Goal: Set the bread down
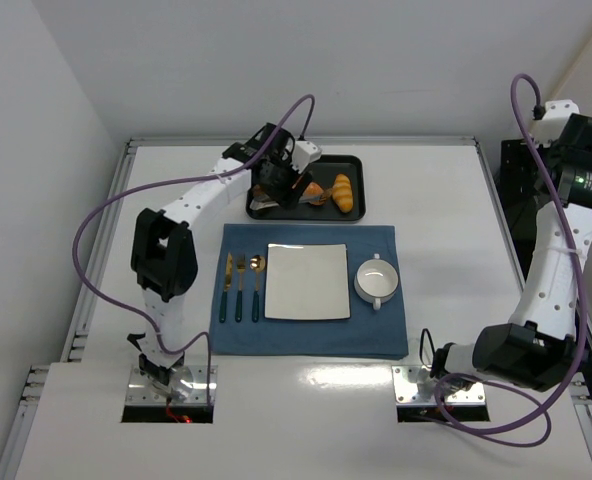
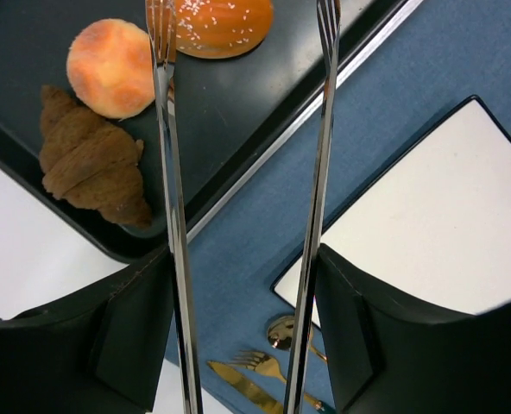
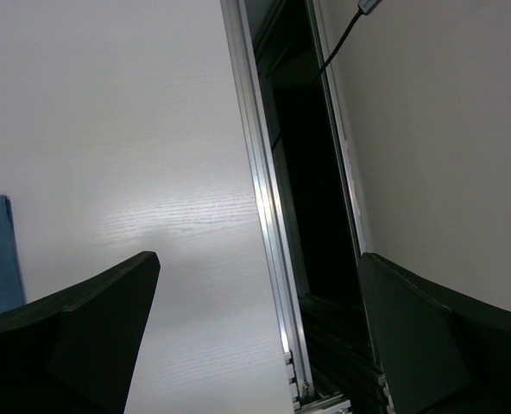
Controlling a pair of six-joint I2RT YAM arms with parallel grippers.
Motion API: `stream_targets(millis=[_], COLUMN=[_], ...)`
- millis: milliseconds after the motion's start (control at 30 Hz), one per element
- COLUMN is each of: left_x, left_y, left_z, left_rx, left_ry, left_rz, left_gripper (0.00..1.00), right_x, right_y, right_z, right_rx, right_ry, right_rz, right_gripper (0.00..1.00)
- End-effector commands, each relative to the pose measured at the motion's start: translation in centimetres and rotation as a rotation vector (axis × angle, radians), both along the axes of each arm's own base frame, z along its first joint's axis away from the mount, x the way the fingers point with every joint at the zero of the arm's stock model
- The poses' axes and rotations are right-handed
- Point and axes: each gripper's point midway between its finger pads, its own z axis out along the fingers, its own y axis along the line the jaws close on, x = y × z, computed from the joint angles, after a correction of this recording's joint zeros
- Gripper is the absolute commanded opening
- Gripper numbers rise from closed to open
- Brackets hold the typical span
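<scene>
1. Counts: one tray (image 1: 331,165) at the far middle of the tabletop (image 1: 436,200), with four bakes on it: the bread (image 2: 225,21), a pale bun (image 2: 110,67), a croissant (image 2: 91,177) and a yellow roll (image 1: 343,193).
2. One pair of tongs (image 2: 171,216). One mat (image 1: 311,340) carries one plate (image 1: 307,282), one bowl (image 1: 376,282), one knife (image 1: 228,288), one fork (image 1: 240,290) and one spoon (image 1: 257,285).
3. Left arm (image 1: 201,195): elbow raised over the tabletop's left side, forearm reaching far-right, wrist over the tray's left half, tongs aimed at the tray's middle.
4. Left jaws are clamped on the two tong arms. The tong tips stand apart.
5. The bread lies near the tray's middle, just left of the yellow roll. It sits between the tong tips, up against the left tip. Can't tell if they touch.
6. The bread's long axis runs crosswise to the tong arms, from one tip toward the other. Seeded top faces up. The far part is cut off in the wrist view.
7. Right arm (image 1: 556,270): folded at the tabletop's right edge, wrist high by the far-right corner. Right jaws are wide apart with nothing between them.
</scene>
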Motion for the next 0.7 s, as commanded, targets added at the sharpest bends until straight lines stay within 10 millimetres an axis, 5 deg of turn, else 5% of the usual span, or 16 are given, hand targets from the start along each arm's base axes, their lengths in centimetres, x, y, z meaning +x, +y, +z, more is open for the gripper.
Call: stream_targets(millis=[0,667], left_x=[1.1,3.4], left_y=[-0.9,-0.9], left_z=[1.1,-1.5], left_rx=[-0.016,0.019], left_ry=[-0.047,-0.064], left_rz=[-0.011,0.044], left_gripper=[0.58,0.60], right_x=[-0.1,-0.2], right_y=[0.1,-0.3], right_z=[2.3,1.8], right_rx=[-0.016,0.000], right_ry=[-0.070,-0.057], right_rz=[0.002,-0.001], right_gripper=[1.00,1.00])
